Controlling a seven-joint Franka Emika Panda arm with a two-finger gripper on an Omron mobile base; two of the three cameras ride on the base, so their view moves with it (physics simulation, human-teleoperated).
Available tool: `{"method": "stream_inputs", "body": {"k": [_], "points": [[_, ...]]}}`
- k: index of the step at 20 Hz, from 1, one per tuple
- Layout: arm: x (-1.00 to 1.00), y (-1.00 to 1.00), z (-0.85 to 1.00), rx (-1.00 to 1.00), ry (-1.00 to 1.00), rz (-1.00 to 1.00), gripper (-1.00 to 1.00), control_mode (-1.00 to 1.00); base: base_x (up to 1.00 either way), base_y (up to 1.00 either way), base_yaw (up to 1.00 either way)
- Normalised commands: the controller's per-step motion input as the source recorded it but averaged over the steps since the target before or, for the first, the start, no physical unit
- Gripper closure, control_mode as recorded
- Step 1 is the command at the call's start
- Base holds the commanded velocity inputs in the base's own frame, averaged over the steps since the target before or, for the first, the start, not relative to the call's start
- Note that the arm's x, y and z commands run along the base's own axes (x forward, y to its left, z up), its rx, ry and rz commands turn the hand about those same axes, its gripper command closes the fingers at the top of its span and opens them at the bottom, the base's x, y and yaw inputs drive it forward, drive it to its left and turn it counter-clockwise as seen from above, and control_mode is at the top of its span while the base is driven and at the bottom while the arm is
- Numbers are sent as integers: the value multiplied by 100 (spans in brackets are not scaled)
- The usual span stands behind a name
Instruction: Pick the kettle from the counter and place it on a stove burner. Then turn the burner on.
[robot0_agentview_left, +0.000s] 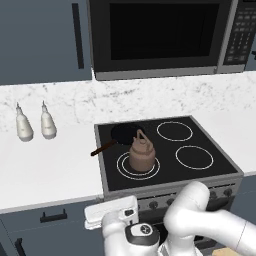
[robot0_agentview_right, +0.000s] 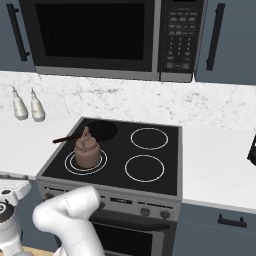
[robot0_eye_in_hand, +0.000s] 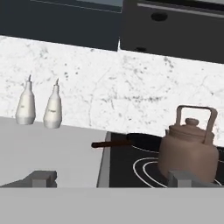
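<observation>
The brown-copper kettle stands upright on the front-left stove burner, its loop handle up. My gripper is open, low in front of the counter and the stove's front edge, well short of the kettle and a little to its left. Nothing lies between its fingertips. The white hand sits just below the counter edge, left of the stove's knobs.
A dark pan with a brown handle sits on the rear-left burner, right behind the kettle. Two white bottles stand against the backsplash on the left. A microwave hangs above the stove.
</observation>
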Motion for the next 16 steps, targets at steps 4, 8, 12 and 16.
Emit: {"method": "stream_inputs", "body": {"k": [4,8,12,16], "points": [[0,-1,-51,0,-26,0,-100,-100,0,0,0],[0,-1,-52,0,-19,0,-100,-100,0,0,0],[0,0,-51,7,-3,0,-100,-100,0,0,0],[0,0,-45,8,1,0,-100,-100,0,0,0]]}}
